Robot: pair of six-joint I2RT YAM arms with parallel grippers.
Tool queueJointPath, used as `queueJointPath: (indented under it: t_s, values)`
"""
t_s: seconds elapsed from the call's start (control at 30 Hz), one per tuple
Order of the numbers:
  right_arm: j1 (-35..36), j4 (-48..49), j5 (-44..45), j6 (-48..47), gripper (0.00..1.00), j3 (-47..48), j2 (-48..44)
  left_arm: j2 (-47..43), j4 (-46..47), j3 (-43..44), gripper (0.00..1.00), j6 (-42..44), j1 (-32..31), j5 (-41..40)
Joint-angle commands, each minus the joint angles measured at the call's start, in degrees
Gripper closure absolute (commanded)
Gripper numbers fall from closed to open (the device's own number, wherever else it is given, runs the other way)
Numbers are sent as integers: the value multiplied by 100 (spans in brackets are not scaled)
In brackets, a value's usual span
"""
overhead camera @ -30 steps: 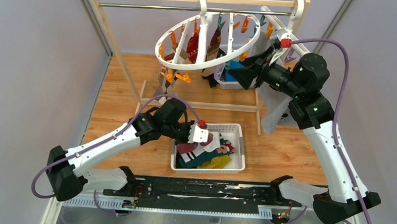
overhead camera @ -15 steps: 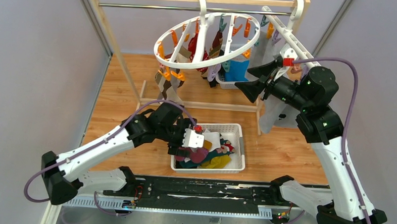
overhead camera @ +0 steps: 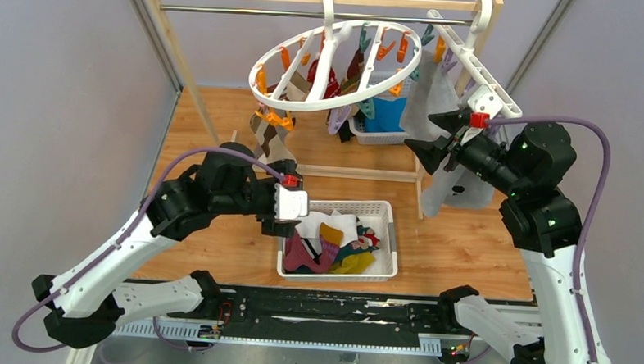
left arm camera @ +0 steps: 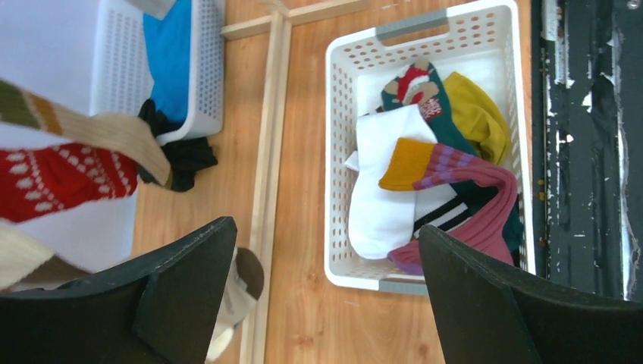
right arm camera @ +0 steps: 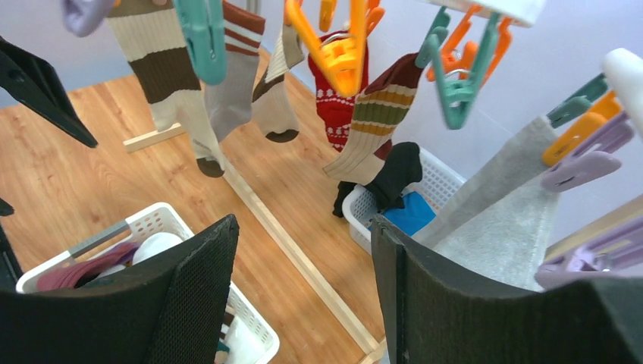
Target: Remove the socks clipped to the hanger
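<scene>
The hanger [overhead camera: 305, 107], a round white ring with coloured clips, hangs from the rail. Socks still hang clipped under it: a red patterned one [right arm camera: 337, 91], a brown and olive striped one [right arm camera: 375, 125] and a brown and cream one [right arm camera: 170, 83]. My left gripper [overhead camera: 288, 217] stands open and empty over the left edge of the front white basket [left arm camera: 341, 98]. A purple-orange sock [left arm camera: 455, 167] and a white sock [left arm camera: 379, 205] lie loose in that basket. My right gripper [overhead camera: 431, 137] is open and empty, to the right of the ring and apart from it.
A straight white clip rack [overhead camera: 471, 65] with a large grey cloth [overhead camera: 442, 179] hangs close by my right arm. A second white basket [overhead camera: 382, 137] with blue cloth stands behind the wooden floor bar [overhead camera: 352, 173]. The wooden stand's posts flank the hanger.
My left gripper opened and let the purple-orange sock drop into the front basket, then drew back to the left. My right arm pulled back to the right, away from the ring.
</scene>
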Motion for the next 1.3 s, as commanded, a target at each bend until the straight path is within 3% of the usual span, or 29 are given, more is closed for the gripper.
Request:
queueJointPath:
  t_s: [0.0,0.4,0.73,1.03,1.27]
  values:
    - [-158,136,214,199,36,216,101,-274,-310,328,5,-362,397,-224]
    - [-156,552,55,372,37,-311,123,-560,509,937,8,-2054,2375,-1303]
    - [-163,549,-50,418,38,-413,51,-42,1597,688,9,-2072,2567,-1813]
    - [-158,577,-110,457,38,-548,-79,419,2578,711,12,-2709,2869,-832]
    - [-158,595,-153,473,38,-650,-115,539,3093,541,20,-2959,2884,548]
